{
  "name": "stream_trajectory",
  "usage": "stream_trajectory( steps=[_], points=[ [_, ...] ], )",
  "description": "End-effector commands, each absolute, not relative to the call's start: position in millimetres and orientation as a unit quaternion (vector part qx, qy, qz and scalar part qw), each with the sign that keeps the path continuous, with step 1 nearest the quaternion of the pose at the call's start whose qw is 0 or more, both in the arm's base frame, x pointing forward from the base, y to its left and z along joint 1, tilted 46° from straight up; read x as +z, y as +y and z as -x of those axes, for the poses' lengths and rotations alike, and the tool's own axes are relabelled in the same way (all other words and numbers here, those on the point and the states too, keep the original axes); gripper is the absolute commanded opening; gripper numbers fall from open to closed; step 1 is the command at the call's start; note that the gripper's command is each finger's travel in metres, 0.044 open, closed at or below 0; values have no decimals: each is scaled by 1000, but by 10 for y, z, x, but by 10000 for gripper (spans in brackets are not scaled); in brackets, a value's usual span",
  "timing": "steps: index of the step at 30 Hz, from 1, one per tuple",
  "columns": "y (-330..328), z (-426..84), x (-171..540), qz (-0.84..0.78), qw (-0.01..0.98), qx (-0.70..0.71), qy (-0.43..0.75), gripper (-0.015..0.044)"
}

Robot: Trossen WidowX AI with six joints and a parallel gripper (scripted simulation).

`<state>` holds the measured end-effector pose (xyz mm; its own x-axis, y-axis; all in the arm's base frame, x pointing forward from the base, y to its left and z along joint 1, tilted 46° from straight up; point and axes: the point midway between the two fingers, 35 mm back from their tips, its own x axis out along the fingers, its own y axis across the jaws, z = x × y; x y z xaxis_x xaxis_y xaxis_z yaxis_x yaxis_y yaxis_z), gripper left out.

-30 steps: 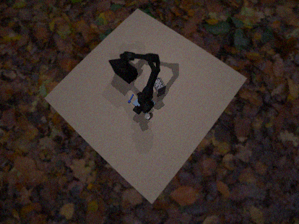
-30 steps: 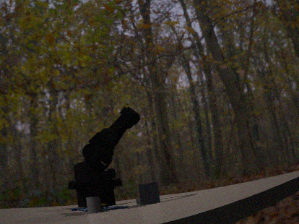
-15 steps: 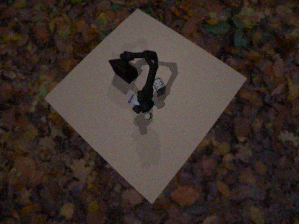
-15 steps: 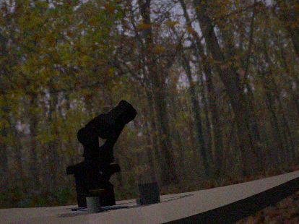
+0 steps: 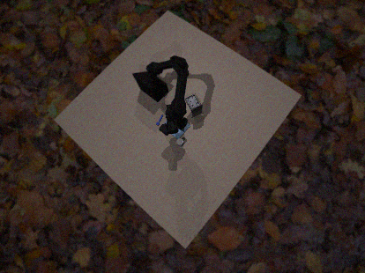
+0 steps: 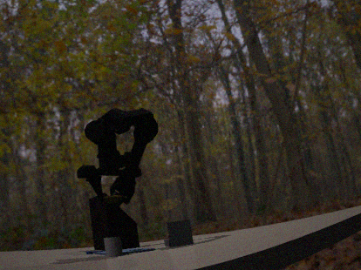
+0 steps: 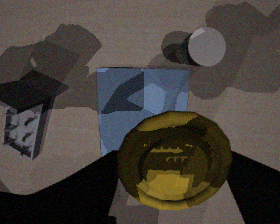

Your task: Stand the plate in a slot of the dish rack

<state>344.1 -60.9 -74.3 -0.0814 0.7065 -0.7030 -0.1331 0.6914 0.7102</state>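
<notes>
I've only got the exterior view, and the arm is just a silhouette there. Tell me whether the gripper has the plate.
Observer: It does. In the wrist view the gripper is shut on the yellow plate, which hangs over the blue mat.
Operator: Give me the rack's position relative to the arm.
Observer: From the top view, the dish rack stands right beside the forearm, apart from the mat.
Operator: Report anything on the table that I can't see.
Observer: A small blue item lies on the opposite side of the arm from the rack. It is too small to identify.
</notes>
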Motion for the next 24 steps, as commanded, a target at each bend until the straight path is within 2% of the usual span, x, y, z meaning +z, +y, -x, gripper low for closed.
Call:
stream_trajectory(
  steps=[1, 7, 24],
  points=[
    [-779, -3454, -577, -216, 643, 327, 658, 0],
    [-779, -3459, -521, -223, 641, 320, 662, 0],
    [-251, -3289, 220, -395, 552, 114, 726, 0]
  ],
)
